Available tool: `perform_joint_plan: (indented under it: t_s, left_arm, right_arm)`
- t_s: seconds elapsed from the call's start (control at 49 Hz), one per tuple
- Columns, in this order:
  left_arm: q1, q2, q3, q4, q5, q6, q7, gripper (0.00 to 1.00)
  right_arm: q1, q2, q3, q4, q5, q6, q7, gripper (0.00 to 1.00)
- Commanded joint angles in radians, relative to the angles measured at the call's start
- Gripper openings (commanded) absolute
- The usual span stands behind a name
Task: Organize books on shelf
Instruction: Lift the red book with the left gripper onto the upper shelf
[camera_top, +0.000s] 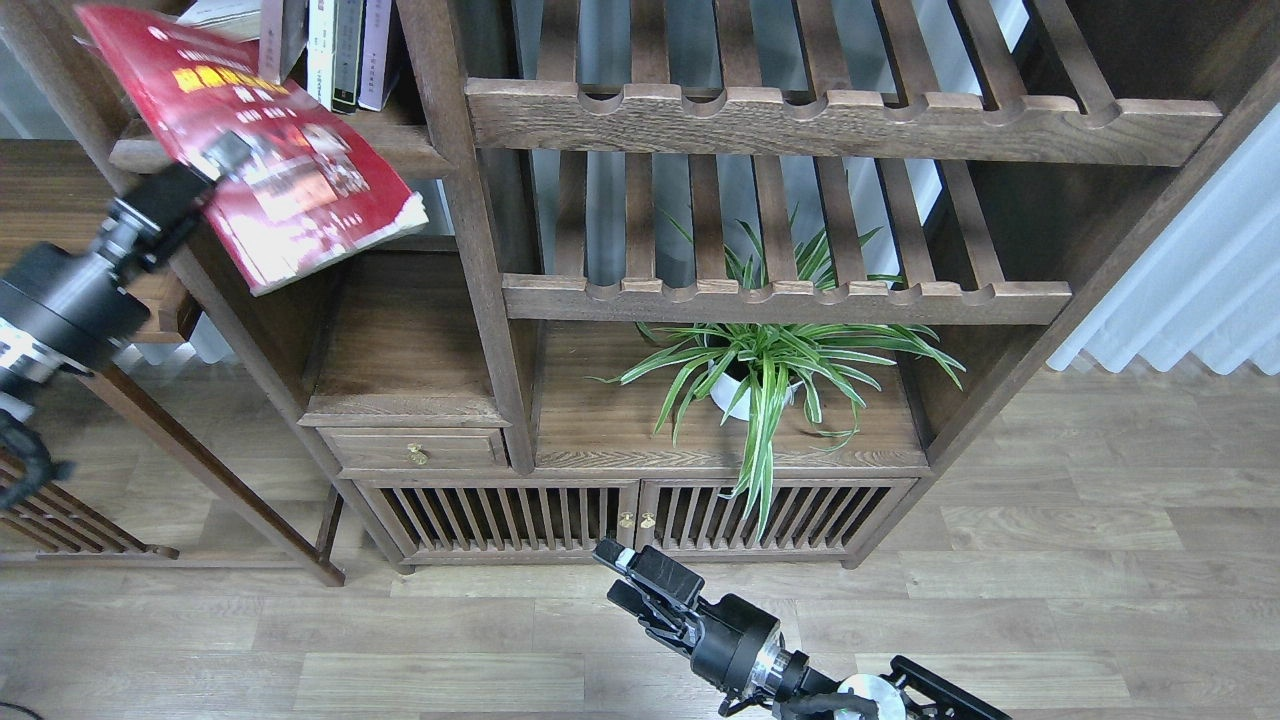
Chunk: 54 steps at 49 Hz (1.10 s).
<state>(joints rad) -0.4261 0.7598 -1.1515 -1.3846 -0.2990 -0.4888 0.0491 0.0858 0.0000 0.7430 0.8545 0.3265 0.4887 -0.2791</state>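
The left gripper (215, 165) is clamped on the large red paperback book (265, 150), tilted at the dark-brown wooden shelf's (400, 145) front edge, and next probably must stand it upright.

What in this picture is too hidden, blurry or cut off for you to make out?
- Red book, head view: motion-blurred, so its cover text and small photos are unreadable.
- Left hand: dark and blurred against the book, so its fingers are hard to separate.
- Thin books on the shelf: tops cut off by the upper edge, spine titles too small.
- Plant pot: mostly hidden by its own leaves.
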Motion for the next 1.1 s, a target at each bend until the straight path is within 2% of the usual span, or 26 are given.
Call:
perform_joint_plan:
  t_s: [0.0,0.245,0.367,0.51,0.571,0.775,0.958,1.081]
  left_arm:
    - [0.003,0.021,-0.002,0.001,0.001,0.000,0.011,0.06]
    - [-0.013,0.043,-0.036,0.004,0.037,0.000,0.041,0.05]
    - [-0.075,0.044,-0.080,0.022,0.052,0.000,0.045,0.06]
    - [-0.160,0.050,-0.120,0.094,0.107,0.000,0.057,0.06]
    - [-0.193,0.073,-0.123,0.150,0.197,0.000,0.077,0.07]
    - [-0.394,0.089,-0.100,0.245,0.471,0.000,0.090,0.07]
    - [-0.667,0.087,0.062,0.320,0.607,0.000,0.121,0.07]
    - [-0.756,0.066,0.101,0.371,0.701,0.000,0.152,0.07]
  right_arm:
    - [0.000,0.000,-0.001,0.000,-0.001,0.000,0.000,0.99]
    - [0.000,0.000,-0.001,-0.002,-0.001,0.000,0.000,0.99]
    - [0.002,0.000,-0.001,-0.002,-0.001,0.000,0.000,0.99]
    - [0.002,0.000,-0.001,-0.002,-0.001,0.000,0.000,0.99]
    - [0.002,0.000,-0.001,-0.002,-0.001,0.000,0.000,0.99]
    - [0.002,0.000,-0.001,0.000,-0.001,0.000,0.000,0.99]
    - [0.002,0.000,-0.002,0.000,-0.001,0.000,0.000,0.99]
    - [0.002,0.000,-0.002,0.000,-0.001,0.000,0.000,0.99]
